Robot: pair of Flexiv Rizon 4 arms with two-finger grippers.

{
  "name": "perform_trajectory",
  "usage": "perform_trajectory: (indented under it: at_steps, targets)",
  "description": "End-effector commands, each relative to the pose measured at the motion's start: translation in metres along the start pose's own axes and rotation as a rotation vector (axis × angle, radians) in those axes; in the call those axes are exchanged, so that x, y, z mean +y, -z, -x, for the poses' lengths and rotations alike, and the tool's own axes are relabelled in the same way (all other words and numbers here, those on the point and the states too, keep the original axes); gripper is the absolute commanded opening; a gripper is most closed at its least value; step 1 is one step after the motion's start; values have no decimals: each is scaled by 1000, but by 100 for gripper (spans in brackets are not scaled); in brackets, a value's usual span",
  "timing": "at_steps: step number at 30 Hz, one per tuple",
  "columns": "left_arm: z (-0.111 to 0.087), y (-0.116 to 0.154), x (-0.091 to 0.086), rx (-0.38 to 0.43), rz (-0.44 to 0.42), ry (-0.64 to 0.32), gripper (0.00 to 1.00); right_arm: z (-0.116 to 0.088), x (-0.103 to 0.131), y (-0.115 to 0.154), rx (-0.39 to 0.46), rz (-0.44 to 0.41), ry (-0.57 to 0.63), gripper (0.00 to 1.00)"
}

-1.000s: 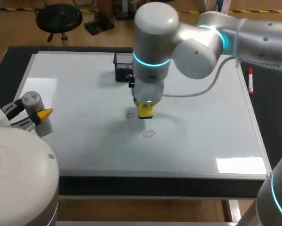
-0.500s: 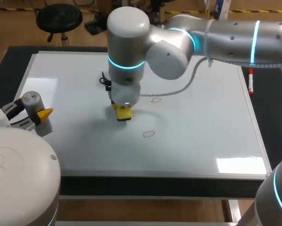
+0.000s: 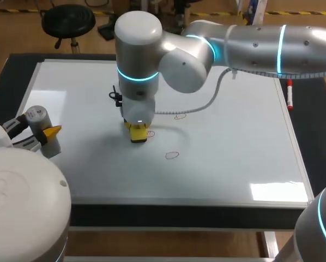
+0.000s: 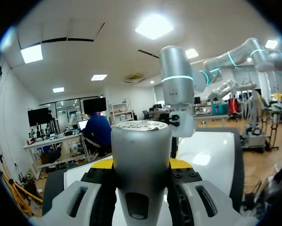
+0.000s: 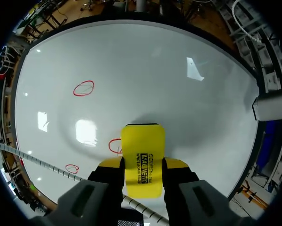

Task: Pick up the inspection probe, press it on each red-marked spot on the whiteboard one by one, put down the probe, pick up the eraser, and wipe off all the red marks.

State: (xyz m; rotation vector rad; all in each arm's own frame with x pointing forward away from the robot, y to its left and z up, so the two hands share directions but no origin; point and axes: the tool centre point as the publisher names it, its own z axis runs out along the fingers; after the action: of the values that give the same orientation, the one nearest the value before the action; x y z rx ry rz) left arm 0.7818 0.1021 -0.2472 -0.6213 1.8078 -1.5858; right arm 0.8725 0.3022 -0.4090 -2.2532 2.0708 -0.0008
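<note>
My right gripper (image 3: 138,132) is shut on the yellow eraser (image 3: 138,134), low over the whiteboard (image 3: 234,158) left of its middle. In the right wrist view the eraser (image 5: 142,157) sits between the fingers (image 5: 177,164). One red mark (image 5: 115,146) lies partly under its edge, and two more (image 5: 83,88) (image 5: 72,168) lie apart from it. From the head view the red marks (image 3: 150,133) (image 3: 172,155) (image 3: 179,115) show beside and near the eraser. At the board's left edge my left gripper (image 3: 46,132) is shut on the grey cylindrical probe (image 3: 36,115) (image 4: 141,155), held off the board.
A red marker (image 3: 289,94) lies along the board's right edge. A bit of black cable (image 3: 115,97) shows on my right arm, which spans the board's far half from the right. The black table (image 3: 315,136) frames the board.
My right arm has swung left with the eraser, from the board's middle to left of it. It now covers the black mesh holder and uncovers one red mark. The left arm has not moved.
</note>
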Motion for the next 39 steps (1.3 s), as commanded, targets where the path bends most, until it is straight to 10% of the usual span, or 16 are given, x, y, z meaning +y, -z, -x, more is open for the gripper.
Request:
perform_trajectory:
  at_steps: [1, 39]
  targets:
    - [-1, 0, -1, -1, -2, -1, 0, 0, 0, -3, 1, 2, -2, 0]
    - [-1, 0, -1, -1, -2, -1, 0, -71, -8, -2, 54, 11, -132, 0]
